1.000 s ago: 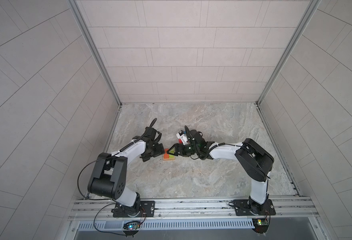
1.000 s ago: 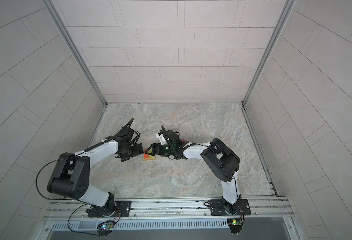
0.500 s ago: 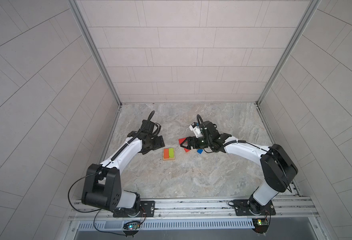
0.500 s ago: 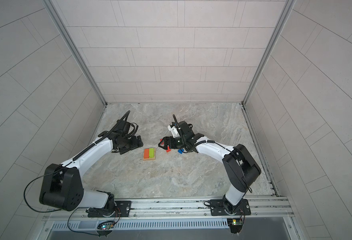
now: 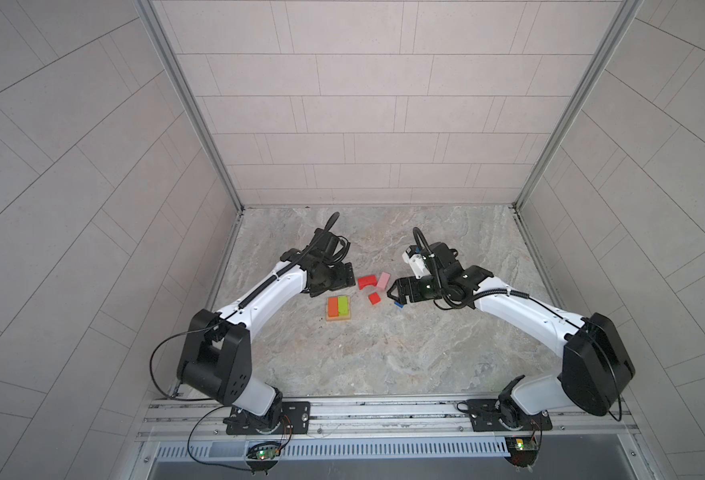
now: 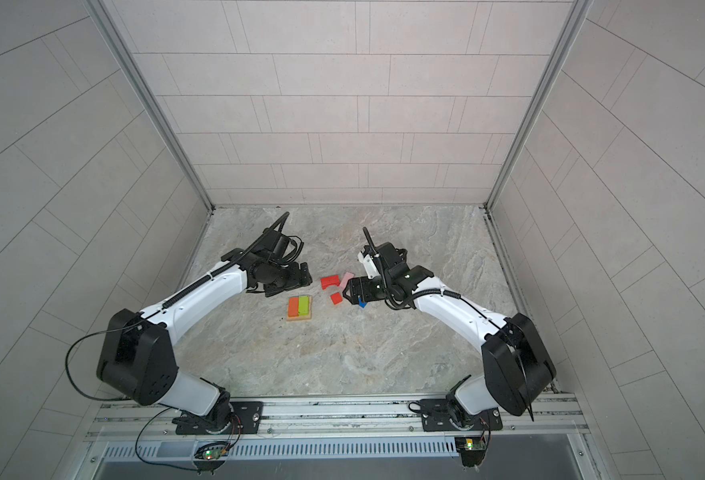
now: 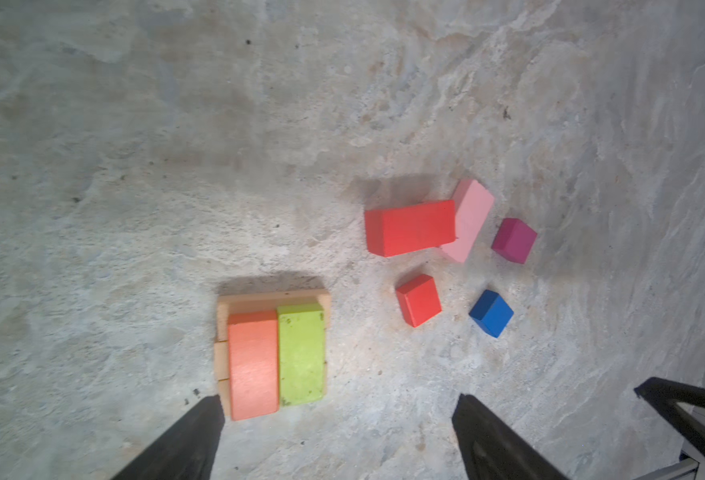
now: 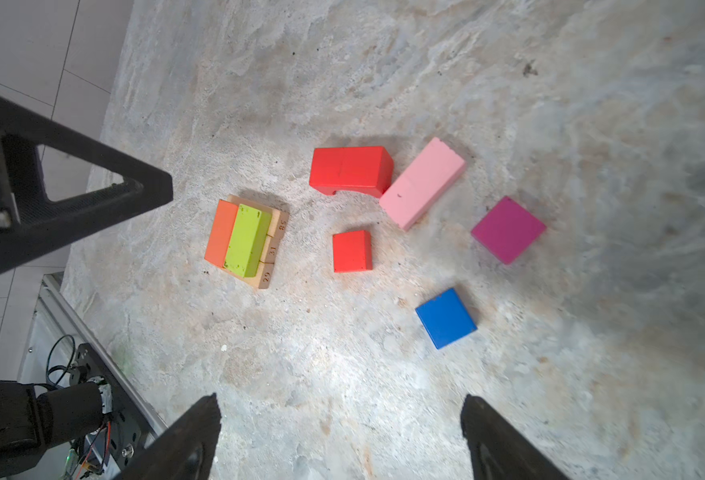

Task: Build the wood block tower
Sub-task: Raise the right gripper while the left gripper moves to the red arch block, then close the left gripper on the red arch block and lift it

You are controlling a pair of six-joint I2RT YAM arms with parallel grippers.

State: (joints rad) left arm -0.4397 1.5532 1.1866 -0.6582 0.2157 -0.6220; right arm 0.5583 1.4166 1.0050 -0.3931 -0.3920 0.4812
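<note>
Your left hand [image 7: 338,401] stands wide and empty; the tower [image 5: 338,308], orange oblong [image 7: 253,365] and lime oblong [image 7: 301,353] side by side on the tan bars [image 7: 273,297], lies close by one fingertip; your right hand [image 8: 340,399] is likewise spread, holding nothing; on the surface [image 8: 342,353] the blue cube [image 8: 446,318] lies nearest it; red cube [image 8: 352,251], magenta cube [image 8: 507,230] and pink oblong [image 8: 423,183], set against the red arch [image 8: 348,170], lie beyond.

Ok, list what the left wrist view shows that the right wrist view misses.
Left wrist only: two fingertips of the open left gripper. Right wrist only: two fingertips of the open right gripper, the cut-out in the red arch, numbers on the tan bars. Both: orange oblong and lime oblong atop those bars; pink oblong, red cube, blue cube, magenta cube loose.
</note>
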